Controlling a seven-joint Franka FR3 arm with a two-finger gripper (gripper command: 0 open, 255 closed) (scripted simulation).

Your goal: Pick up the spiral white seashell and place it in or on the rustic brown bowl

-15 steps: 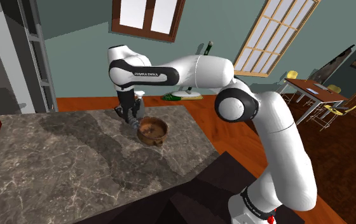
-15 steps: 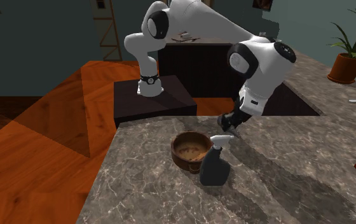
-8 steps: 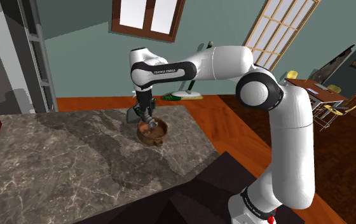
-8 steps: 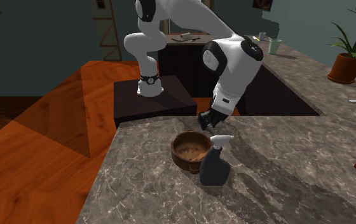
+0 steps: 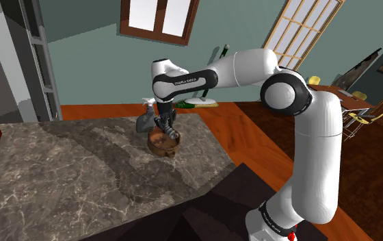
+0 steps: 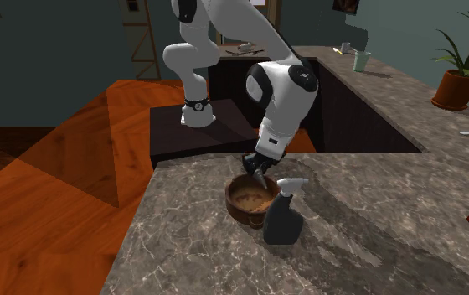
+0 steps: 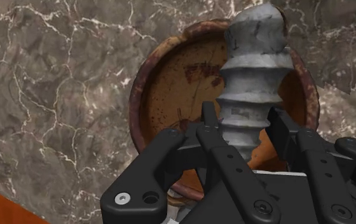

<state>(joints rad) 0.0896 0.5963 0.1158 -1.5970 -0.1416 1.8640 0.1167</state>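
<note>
Brown and rust-stained, the bowl [image 6: 234, 207] is sitting on the marble counter [image 6: 375, 243]. Over its hollow the gripper [image 7: 252, 137] is pinching the grey-white spiral shell [image 7: 256, 70]. In the second exterior view, a dark spray bottle [image 6: 281, 219] is standing just right of the bowl.

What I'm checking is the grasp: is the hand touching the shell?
Touching. Wrist view: the hand clasps the shell from both sides, over the bowl.
</note>
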